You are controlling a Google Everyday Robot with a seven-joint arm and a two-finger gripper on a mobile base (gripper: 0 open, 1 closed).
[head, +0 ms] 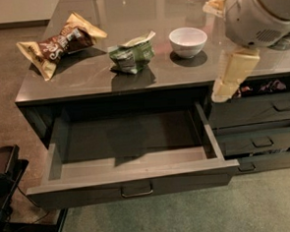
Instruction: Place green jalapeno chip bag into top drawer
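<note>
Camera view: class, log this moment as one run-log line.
gripper: over countertop front edge, right of top drawer | green jalapeno chip bag: on countertop, near white bowl | top drawer: open, empty

counter [182,78] — green bag [131,55], brown bag [62,44], bowl [188,40] | gripper [223,91] — over front edge
</note>
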